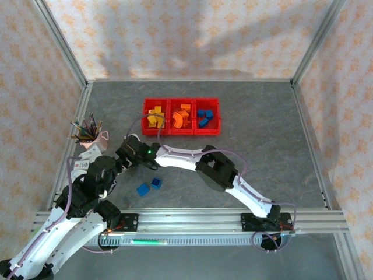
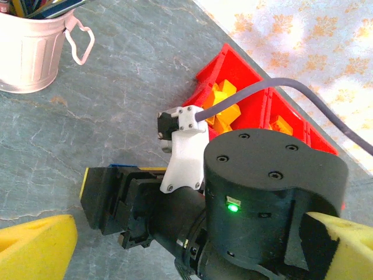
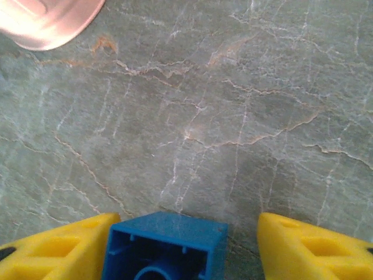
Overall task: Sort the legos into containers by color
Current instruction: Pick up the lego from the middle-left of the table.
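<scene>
The right arm (image 1: 192, 160) is reaching across the bench (image 1: 262, 151) to a spot on the near left side of the red containers (image 1: 182, 132). Its jaws are standing partly open around a blue brick (image 3: 166, 251). In the right wrist view this brick is lying on the bench with its hollow underside turned toward the camera. One yellow finger (image 3: 58, 251) is touching its side. The other finger (image 3: 315, 248) is standing apart from it, with bare bench showing in the gap. The right jaws are therefore straddling the brick, not pressing it from both sides.

The left jaws are spreading wide and holding nothing. In the left wrist view, their yellow fingers (image 2: 35, 248) are sitting at the two lower corners. The right arm's black wrist is lying between them, nearer the containers than they are.

The three containers are sitting joined in a row toward the far side of the bench. Yellow bricks (image 1: 154, 119) are lying in the left one, orange bricks (image 1: 180, 118) in the middle one, and blue bricks (image 1: 205, 118) in the right one.

Two loose blue bricks (image 1: 149, 186) are lying just beside each other on the bench. They are on the near side of the containers, well apart from them and roughly in line with the left one.

A pink cup (image 1: 96, 140) full of pencils is standing to the left of the containers, a little nearer than their front wall.
</scene>
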